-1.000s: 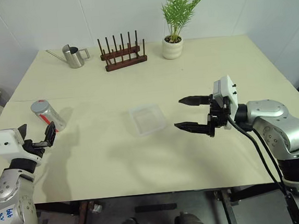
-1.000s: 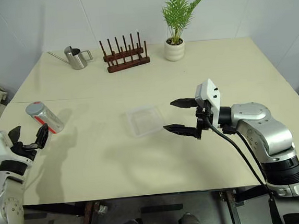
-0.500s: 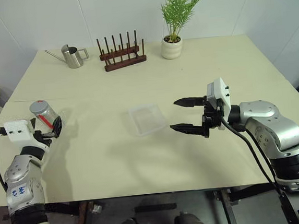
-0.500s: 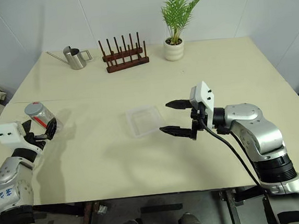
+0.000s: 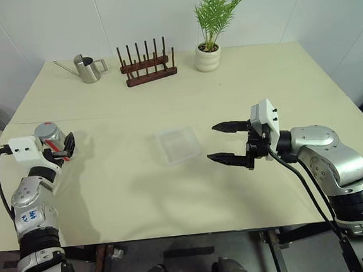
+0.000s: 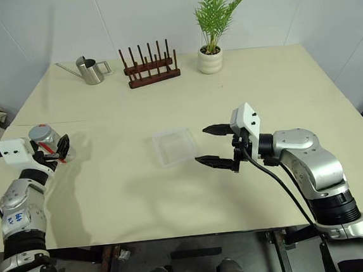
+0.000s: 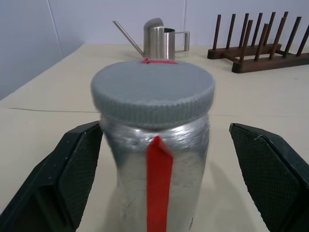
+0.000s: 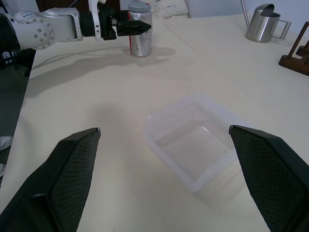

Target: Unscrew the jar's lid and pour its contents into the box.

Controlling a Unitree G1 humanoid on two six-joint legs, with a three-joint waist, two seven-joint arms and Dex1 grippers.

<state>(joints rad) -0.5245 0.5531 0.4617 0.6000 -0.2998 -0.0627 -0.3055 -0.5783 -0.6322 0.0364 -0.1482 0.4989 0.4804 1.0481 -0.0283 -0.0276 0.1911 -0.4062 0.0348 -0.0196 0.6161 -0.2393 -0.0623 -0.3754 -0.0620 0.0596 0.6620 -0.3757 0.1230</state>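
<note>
Clearly, your left end effector (image 7: 159, 174) stood wide open around the jar (image 7: 157, 183), one textured black finger on each side (whether they touched I could not tell). Its ribbed grey lid (image 7: 152, 92) was still on. Your right end effector (image 5: 228, 141), likewise spread wide and empty, hovered just beside the clear, round-cornered box (image 5: 179, 145) on the matte cream tabletop (image 5: 266, 84).

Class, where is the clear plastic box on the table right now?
In the left eye view the box lies near the table's middle, just left of the open right gripper and well right of the jar.
</note>
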